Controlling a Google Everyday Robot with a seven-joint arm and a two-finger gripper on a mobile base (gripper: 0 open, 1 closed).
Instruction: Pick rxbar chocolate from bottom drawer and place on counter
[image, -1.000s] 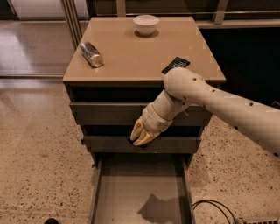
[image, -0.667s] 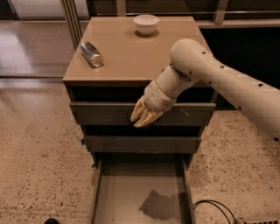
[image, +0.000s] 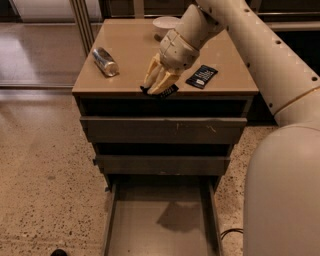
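low over tan counter (image: 127, 75), hand (image: 159, 89) grips rxbar chocolate (image: 170, 91)

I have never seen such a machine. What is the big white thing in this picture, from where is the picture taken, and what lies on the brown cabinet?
The big cream-white shape is a robot arm on a mobile base. At its end is a three-finger gripper with yellowish fingers, at the front edge of the smooth tan counter. The one camera looks down on the cabinet from the front; its mounting is not known. The gripper seems closed on a small flat black-wrapped snack bar. On the counter there are also a silver can lying on its side, a white bowl at the back, and a second black bar with a white label. The grey bottom drawer is pulled open.
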